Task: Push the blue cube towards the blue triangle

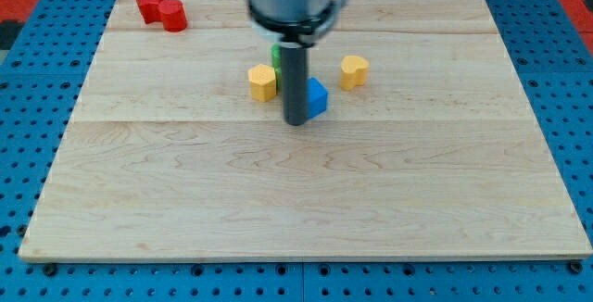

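1. My tip point(296, 121) rests on the table point(296, 219) near the middle of the view, touching or just beside the left side of the blue cube point(318, 97). There is no tool on this rod, so nothing is spread, pressed together or pinching; it only pushes.

2. The blue cube sits just right of the rod, partly hidden by it, between two yellow blocks.

3. I cannot find the blue triangle; it may be hidden behind the rod or lie out of view. Until I see it, I judge no push direction safe.

4. To do this step well, I would put my tip on the cube's face opposite the triangle and push through its centre, slowly, so it does not spin off.

5. A green block point(276, 56) peeks out behind the rod, toward the view's top, near the cube.

6. One yellow block point(263, 82) stands just left of the rod, another point(354, 70) to the cube's upper right. Either could be struck if the push drifts.

7. Two red blocks point(160, 8) sit touching at the view's top left, well apart from the work.
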`<state>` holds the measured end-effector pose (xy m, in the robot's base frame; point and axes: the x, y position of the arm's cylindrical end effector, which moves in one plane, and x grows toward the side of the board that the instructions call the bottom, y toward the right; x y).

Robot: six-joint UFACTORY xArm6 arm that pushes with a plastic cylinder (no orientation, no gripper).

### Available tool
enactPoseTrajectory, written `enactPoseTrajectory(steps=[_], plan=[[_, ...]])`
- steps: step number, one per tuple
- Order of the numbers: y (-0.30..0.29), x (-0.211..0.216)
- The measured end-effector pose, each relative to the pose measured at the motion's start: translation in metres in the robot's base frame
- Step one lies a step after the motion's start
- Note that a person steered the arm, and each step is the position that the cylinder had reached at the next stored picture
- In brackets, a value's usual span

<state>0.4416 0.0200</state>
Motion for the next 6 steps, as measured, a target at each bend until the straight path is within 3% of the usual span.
enactPoseTrajectory(steps=[1,2,4,6], plan=[[0.044,0.000],[0.049,-0.002],[0.006,-0.014],[0.006,-0.065]])
